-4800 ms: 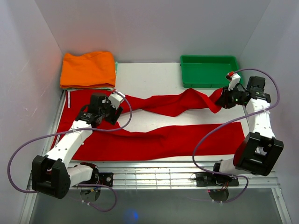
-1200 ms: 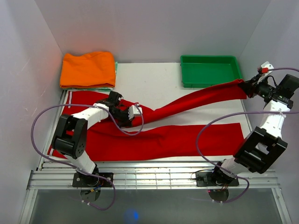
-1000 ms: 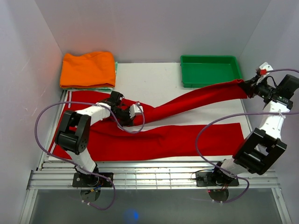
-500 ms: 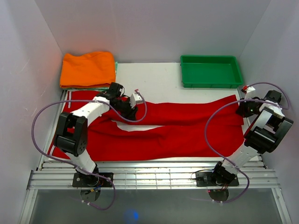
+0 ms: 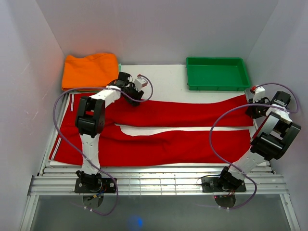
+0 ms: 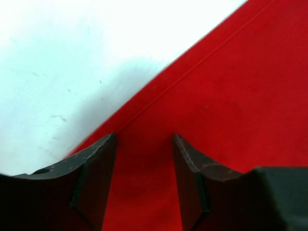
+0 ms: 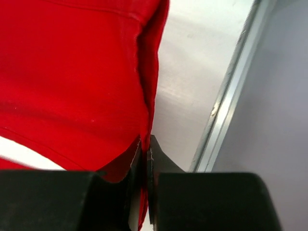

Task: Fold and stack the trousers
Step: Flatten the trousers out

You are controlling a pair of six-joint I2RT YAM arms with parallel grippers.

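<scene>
— What changes?
— The left gripper (image 6: 144, 139) partly closes; the trousers (image 5: 183, 130) now lie flat across the table (image 5: 163, 77).
— The right gripper (image 7: 147, 144)?
— Pinched shut on their right end; folding comes next.

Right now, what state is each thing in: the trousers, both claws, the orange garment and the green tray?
trousers: unfolded, lying flat, legs stretched out side by side
left claw: open, over the trousers' far edge, gripping nothing
right claw: shut on the trousers' hem at the far leg's end
orange garment: folded, in the far left corner
green tray: upright, empty
</scene>
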